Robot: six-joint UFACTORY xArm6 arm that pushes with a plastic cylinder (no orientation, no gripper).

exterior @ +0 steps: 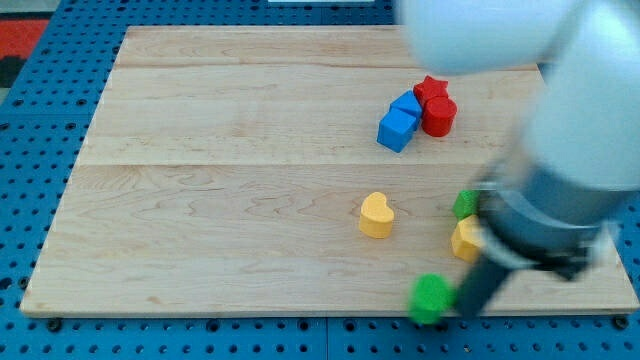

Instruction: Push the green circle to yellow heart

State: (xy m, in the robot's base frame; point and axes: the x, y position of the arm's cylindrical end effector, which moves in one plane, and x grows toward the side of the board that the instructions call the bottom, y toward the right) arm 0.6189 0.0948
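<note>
The green circle sits at the bottom edge of the wooden board, towards the view's right, and my tip is just beside it on its right — touching or nearly so, though blur keeps me from telling which. There are no jaws to speak of: the arm ends in a plain dark rod that holds nothing. The yellow heart lies up and to the left of the green circle, apart from it. Another green block and a yellow block sit partly hidden behind the arm. Near the view's top, two blue blocks, a red star and a red cylinder huddle together — all touching.
</note>
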